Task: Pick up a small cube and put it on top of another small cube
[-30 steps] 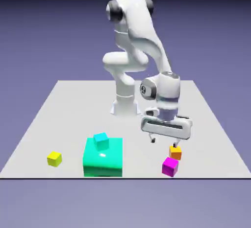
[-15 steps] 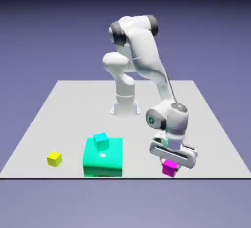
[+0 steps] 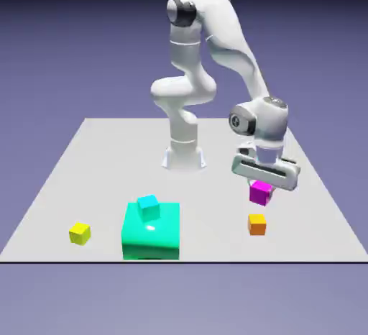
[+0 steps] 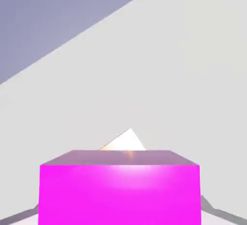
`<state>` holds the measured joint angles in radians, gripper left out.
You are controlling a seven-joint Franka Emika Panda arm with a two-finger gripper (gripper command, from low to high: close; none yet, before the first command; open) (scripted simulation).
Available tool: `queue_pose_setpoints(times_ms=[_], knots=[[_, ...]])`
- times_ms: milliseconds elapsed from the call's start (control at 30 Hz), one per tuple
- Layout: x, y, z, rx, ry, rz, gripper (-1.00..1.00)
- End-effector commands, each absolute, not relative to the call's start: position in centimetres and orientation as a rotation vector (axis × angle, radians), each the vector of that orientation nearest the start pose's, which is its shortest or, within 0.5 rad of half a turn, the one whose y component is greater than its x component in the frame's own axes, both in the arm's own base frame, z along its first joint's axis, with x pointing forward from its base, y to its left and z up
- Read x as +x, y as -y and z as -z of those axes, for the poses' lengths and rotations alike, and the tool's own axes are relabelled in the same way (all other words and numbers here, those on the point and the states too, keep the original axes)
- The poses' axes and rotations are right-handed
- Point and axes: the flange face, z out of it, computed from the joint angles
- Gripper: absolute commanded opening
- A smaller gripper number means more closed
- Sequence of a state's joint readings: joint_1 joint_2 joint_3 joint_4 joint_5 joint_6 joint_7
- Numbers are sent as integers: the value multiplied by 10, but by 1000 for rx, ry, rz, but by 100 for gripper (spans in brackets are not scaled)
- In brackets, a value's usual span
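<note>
Grasping magenta cube (image 3: 260,193) in end effector (image 3: 260,184), holding it above counter (image 3: 208,190), near orange cube (image 3: 256,225); leaving yellow cube (image 3: 80,233) well apart.

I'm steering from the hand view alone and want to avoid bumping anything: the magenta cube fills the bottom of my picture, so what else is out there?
Observer: In the exterior view, a yellow cube sits on the table, toward the exterior view's left.
Operator: Anything bigger around?
Observer: Yes, a large teal block, with a small cyan cube on top.
Operator: And my magenta cube?
Observer: The gripper holds the magenta cube up off the table.
</note>
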<state>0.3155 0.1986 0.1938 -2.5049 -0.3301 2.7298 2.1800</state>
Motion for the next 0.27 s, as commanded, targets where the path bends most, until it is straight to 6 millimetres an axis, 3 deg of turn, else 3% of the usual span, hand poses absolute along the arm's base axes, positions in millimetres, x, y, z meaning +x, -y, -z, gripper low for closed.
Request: queue_pose_setpoints(times_ms=[0,67,100,133,233], knots=[[404,-242,-197,-2417,-1983,162,-100],[403,-241,-178,-2419,-1981,160,-100],[403,-241,-178,-2419,-1981,160,100],[403,-241,-178,-2419,-1981,160,100],[403,-243,-217,-2417,-1983,163,100]])
